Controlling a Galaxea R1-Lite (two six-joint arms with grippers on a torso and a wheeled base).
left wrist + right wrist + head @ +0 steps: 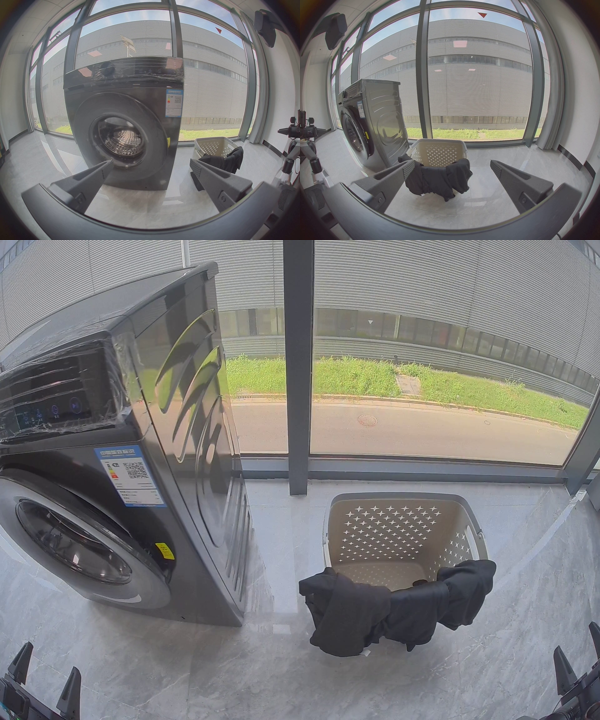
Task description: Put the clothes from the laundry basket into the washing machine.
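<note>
Clothes (pixel 350 615), a single black garment as far as the views show, hang draped over the front rim of the laundry basket (pixel 387 534). Most of the fabric spills down the outer wall toward the floor (pixel 262 677), and one end is folded back inside. The cream basket, with star-shaped holes in its walls, stands upright on the pale marble-look floor, close to the floor's edge along the window (pixel 437 365). It is just beside the side panel of the washing machine (pixel 181 427) but does not touch it.

The dark grey washing machine stands on the same floor, nearer the robot's left. Its round door (pixel 75 540) stands slightly ajar, and the left wrist view shows the drum through the glass. Clear film covers its control panel (pixel 56 399).

The left hand (pixel 50 659) hangs above the floor in front of the washing machine, well apart from the door, its fingers spread wide with nothing between them. The right hand (pixel 575 640) hangs above the floor on the basket's side, well apart from the garment, also wide open and holding nothing.
</note>
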